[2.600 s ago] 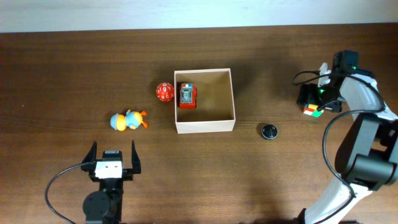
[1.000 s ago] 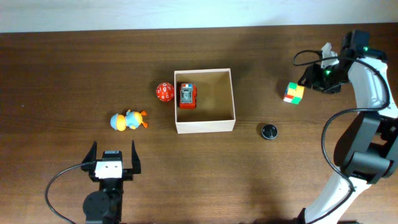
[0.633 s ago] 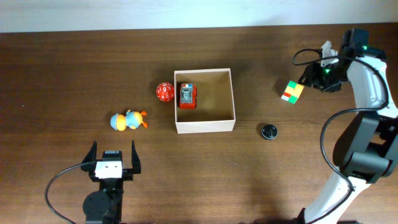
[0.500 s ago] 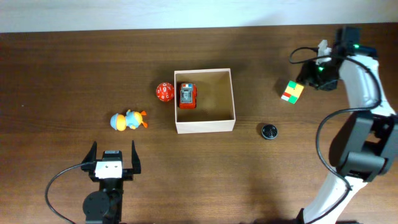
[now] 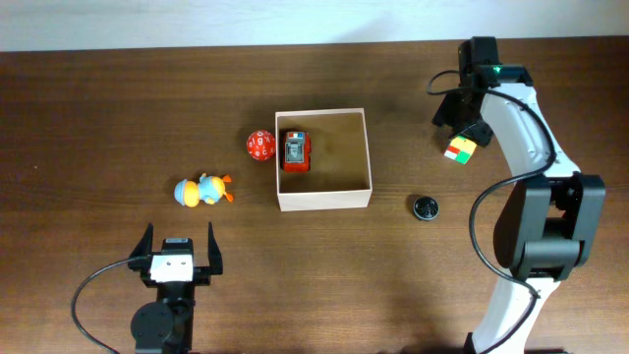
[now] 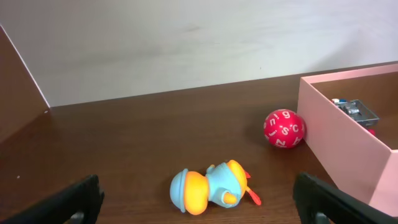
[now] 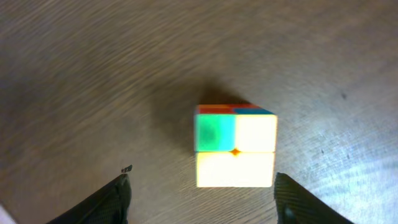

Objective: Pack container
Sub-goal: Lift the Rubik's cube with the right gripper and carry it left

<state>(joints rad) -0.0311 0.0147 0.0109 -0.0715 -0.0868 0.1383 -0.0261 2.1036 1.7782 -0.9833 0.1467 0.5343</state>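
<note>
Dark wood table (image 5: 98, 98) from above: two robot arms, a square box, small toys.
White-walled box (image 5: 324, 200) w/ tan inside sits mid-table, open top; a red toy car (image 5: 295, 151) lies in its left part, against the left wall. Just outside that wall sits a red letter ball (image 5: 259, 146), and further left a blue-orange duck toy (image 5: 203, 191) on its side. R gripper (image 7: 202, 198) hangs over a colour cube (image 5: 460, 148) well right of the box, jaws apart, fingers either side, not touching it. A black disc (image 5: 424, 207) lies near the box's lower right corner. L gripper (image 5: 179, 236) sits at the near edge, jaws wide, holding nothing.
</note>
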